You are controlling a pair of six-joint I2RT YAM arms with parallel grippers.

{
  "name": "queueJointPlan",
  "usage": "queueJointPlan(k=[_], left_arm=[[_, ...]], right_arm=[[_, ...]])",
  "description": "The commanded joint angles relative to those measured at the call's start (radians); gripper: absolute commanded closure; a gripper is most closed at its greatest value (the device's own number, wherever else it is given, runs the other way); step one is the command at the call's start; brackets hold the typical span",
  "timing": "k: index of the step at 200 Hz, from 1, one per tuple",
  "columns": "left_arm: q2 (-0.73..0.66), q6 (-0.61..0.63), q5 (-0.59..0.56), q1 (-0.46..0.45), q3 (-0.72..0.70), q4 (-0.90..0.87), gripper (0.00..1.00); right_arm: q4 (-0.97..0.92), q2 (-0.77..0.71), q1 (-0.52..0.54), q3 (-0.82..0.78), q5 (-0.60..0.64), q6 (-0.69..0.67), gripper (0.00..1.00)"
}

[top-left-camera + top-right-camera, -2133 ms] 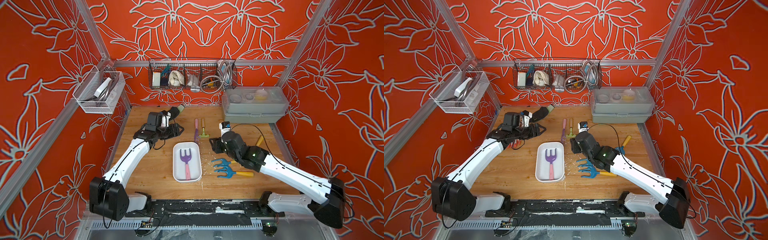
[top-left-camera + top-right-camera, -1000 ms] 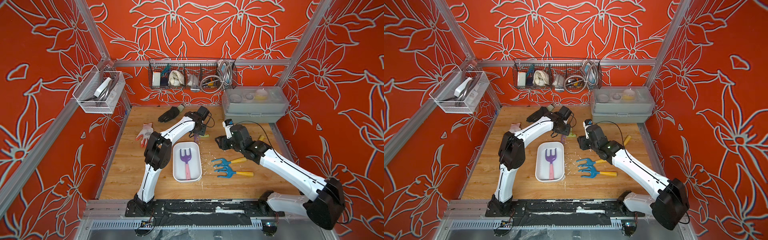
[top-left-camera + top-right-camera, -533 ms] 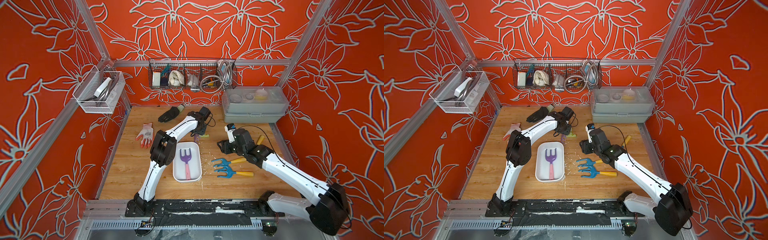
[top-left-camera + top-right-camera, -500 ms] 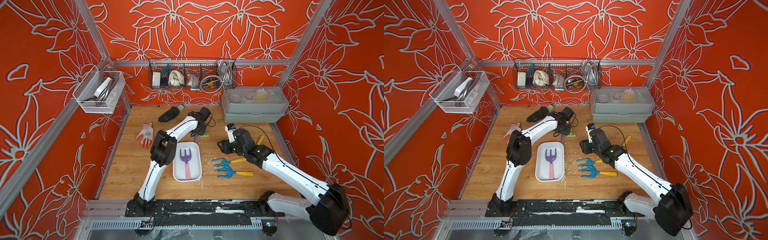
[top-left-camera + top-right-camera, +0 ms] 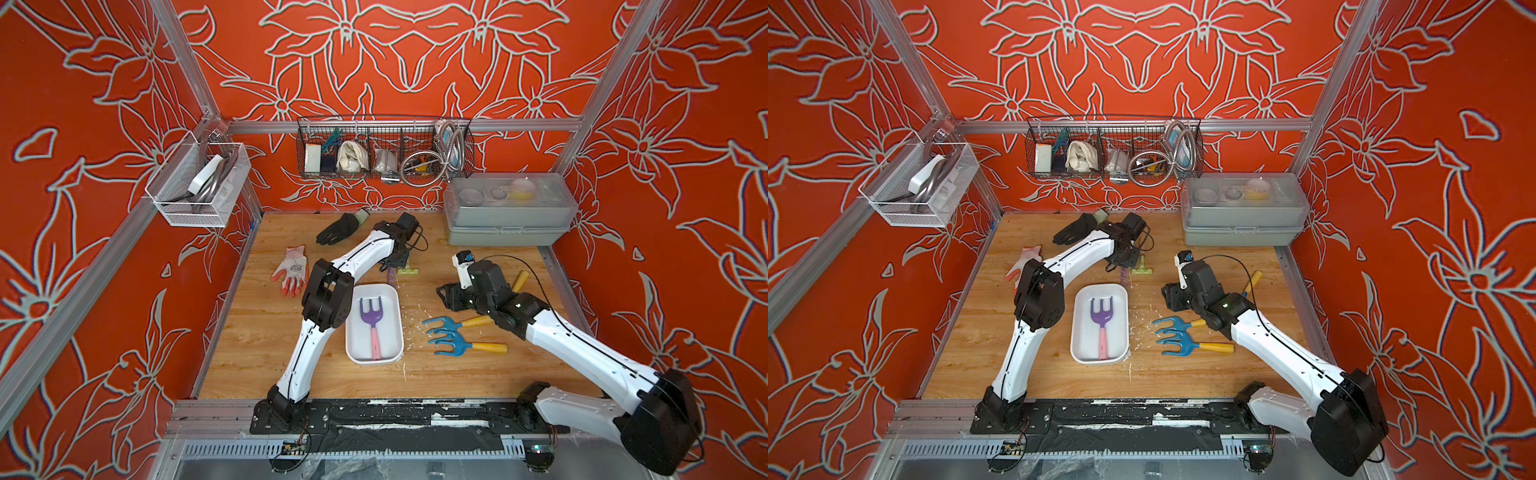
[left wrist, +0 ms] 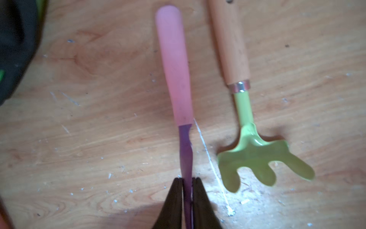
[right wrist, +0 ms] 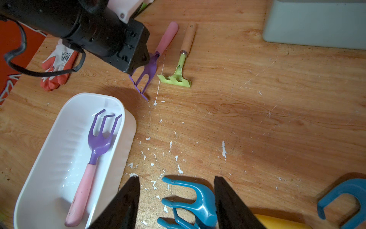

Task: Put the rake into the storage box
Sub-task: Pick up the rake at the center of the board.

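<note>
Wooden tabletop | rake axis front-to-back | tines toward storage box

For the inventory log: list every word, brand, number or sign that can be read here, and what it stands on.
No text here can be read.
Dark printed mark on the white-and-orange glove: too blurred to read.
Print on the paper label inside the white wire basket: too small to read.
</note>
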Motion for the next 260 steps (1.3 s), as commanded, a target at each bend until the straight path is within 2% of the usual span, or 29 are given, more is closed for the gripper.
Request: queueJointPlan(k=[1, 23, 53, 161, 260], left_arm=[[0.033, -0.007, -0.038, 0.029, 0.049, -0.022, 0.98], [0.045, -0.025, -0.026, 0.056, 0.086, -0.042, 1.00], [0.001, -0.016, -0.013, 0.069, 0.066, -0.022, 1.00], [-0.421, -0.031, 0.071, 0.078, -0.271, 0.174, 1.00], [-0.946, -0.231, 0.478, 0.102, -0.871, 0.412, 1.00]], right_arm=[[-0.014, -0.034, -0.009, -0.015, 0.006, -0.002, 0.39], [-0.025, -0.058, -0.013, -0.027, 0.013, -0.009, 0.39], [-0.035, -0.080, -0.021, -0.041, 0.024, -0.016, 0.39], [-0.017, -0.066, -0.029, -0.019, -0.017, 0.003, 0.38], [0.080, 0.003, -0.030, 0.039, -0.232, 0.103, 0.39]])
